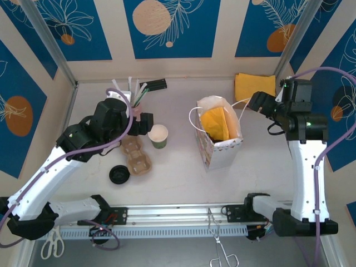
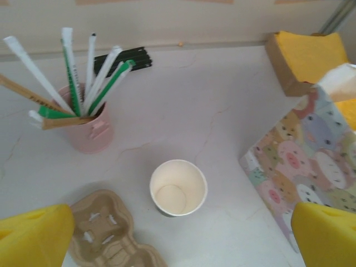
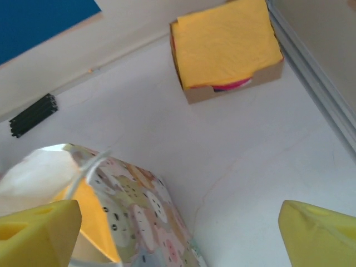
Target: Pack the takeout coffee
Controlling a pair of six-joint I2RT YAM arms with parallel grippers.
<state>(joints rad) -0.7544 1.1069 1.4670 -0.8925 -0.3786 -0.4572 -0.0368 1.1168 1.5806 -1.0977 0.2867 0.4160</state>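
Closest to me, scissors (image 1: 53, 245) and tongs (image 1: 222, 251) lie down by the near rail. On the table (image 1: 178, 172) proper, the black lid (image 1: 119, 174) lies flat just beside the cardboard cup carrier (image 1: 137, 156), and both of the carrier's slots are empty. Right past that the paper cup (image 2: 178, 188) stands upright, empty, no lid on it. My left hand (image 2: 181, 236) hangs over the cup with its fingers spread wide, holding nothing. Off to the right, well apart from the cup, the bag (image 1: 219, 142) with the cartoon animals stands open with a yellow napkin (image 1: 216, 123) tucked inside. My right hand (image 3: 178, 233) is up by the bag's right rim, also spread wide and released, nothing in it, one finger (image 3: 39, 233) over the bag's edge. Further back on the left there's the pink holder (image 2: 89, 130) full of wrapped straws, with some black sticks (image 2: 125, 60) lying near the wall behind it. The box of yellow napkins (image 3: 228, 50) sits in the far right corner.
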